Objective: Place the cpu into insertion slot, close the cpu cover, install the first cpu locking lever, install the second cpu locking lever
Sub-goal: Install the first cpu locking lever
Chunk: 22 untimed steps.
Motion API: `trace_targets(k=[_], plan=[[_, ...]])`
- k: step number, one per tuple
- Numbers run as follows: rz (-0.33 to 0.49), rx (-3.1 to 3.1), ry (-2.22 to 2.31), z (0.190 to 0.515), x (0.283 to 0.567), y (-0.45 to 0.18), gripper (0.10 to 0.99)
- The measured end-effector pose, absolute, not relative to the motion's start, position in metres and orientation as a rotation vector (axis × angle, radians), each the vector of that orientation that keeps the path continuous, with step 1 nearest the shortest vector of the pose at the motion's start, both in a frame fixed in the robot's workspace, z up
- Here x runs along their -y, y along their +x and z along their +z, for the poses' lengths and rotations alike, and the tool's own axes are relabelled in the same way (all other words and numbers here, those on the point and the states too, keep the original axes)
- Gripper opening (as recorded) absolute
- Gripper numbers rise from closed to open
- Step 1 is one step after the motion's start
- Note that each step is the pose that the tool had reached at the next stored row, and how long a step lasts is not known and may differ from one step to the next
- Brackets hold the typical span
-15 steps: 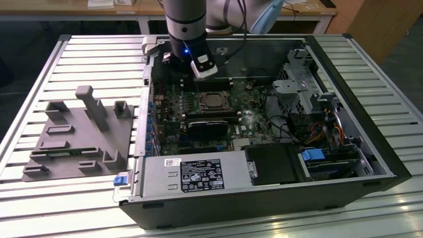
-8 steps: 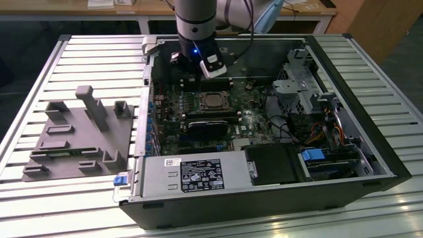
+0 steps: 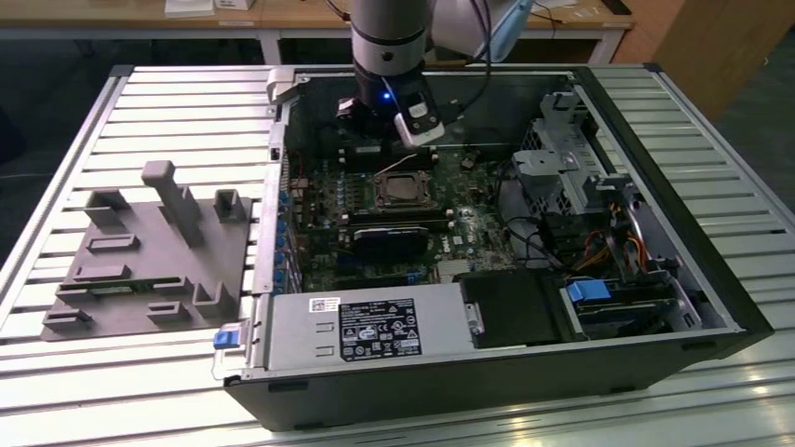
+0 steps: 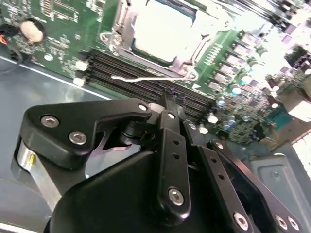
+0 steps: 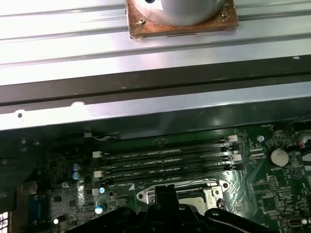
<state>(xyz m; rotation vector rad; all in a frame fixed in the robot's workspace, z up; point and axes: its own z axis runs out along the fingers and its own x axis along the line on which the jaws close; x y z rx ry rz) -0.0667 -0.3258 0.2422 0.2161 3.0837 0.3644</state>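
Gripper (image 4: 168, 102) hangs vertically just beside the cpu (image 4: 163, 29).

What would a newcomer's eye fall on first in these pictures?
The open computer case on the slatted table stands out, with the robot arm reaching down into it. Its gripper hangs close by the silver cpu on the green motherboard. A grey fixture lies at the exterior view's left.

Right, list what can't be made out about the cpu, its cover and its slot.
- The cpu: second wrist view, glare whitens its top and the picture edge cuts it off.
- The cpu cover: first wrist view, the gripper hides most of it.
- The insertion slot: exterior view, too small to tell whether it is latched.
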Motion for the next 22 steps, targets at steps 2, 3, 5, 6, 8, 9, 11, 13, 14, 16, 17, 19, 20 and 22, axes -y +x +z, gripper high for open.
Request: trace_targets(k=[2,3,5,6,8,9,11,13,14,16,17,19,20,22], plan=[[0.364,-3.084,0.216,0.2421,0.3258,-0.0638,0.102],[0.364,-3.084,0.216,0.2419,0.3258,-0.0636,0.102],[0.36,-3.081,0.215,0.2414,0.3258,-0.0635,0.102],[0.358,-3.078,0.214,0.241,0.3258,-0.0635,0.102],[0.353,-3.066,0.212,0.2397,0.3258,-0.0635,0.102],[0.351,-3.059,0.21,0.2393,0.3258,-0.0636,0.102],[0.35,-3.045,0.207,0.2382,0.3258,-0.0636,0.102],[0.349,-3.028,0.203,0.2372,0.3258,-0.0635,0.102],[0.349,-3.02,0.2,0.2368,0.3258,-0.0635,0.102],[0.349,-3.001,0.196,0.236,0.3258,-0.0635,0.102],[0.348,-2.992,0.194,0.2357,0.3258,-0.0635,0.102],[0.348,-2.972,0.189,0.235,0.3258,-0.0635,0.102],[0.348,-2.964,0.187,0.2345,0.3257,-0.0635,0.102],[0.348,-2.959,0.186,0.2338,0.3257,-0.0635,0.102]])
